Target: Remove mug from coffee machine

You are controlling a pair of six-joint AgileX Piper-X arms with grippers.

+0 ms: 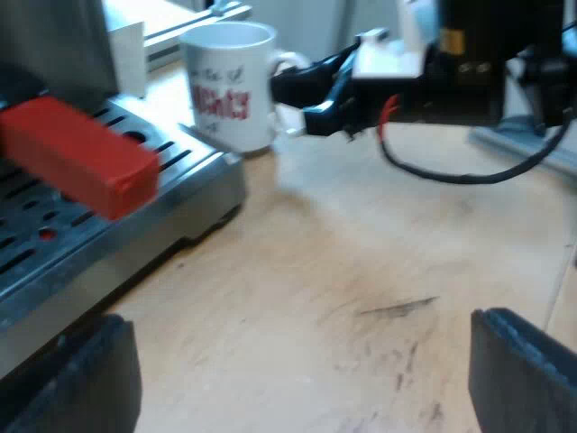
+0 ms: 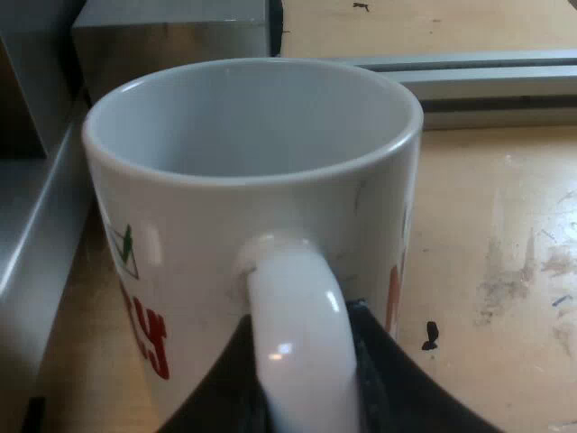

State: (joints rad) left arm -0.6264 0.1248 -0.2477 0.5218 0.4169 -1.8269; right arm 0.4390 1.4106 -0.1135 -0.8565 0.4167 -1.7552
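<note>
My right hand (image 2: 302, 361) is gripping the handle of the white mug (image 2: 252, 180) between its black fingers, and the mug is standing upright on the bench (image 1: 361, 253), just beside the drip tray (image 1: 194, 171) of the espresso machine (image 1: 45, 36). My left hand (image 1: 302, 361) is hovering over the bench, fingers spread wide apart, near the red handle end (image 1: 77, 153) jutting over the tray.

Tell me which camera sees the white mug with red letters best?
The right wrist view. There the white ceramic mug is close up, with its empty inside and its handle between the fingers of the right gripper. The left wrist view shows it farther off, beside the silver espresso machine, with its red lettering.
</note>
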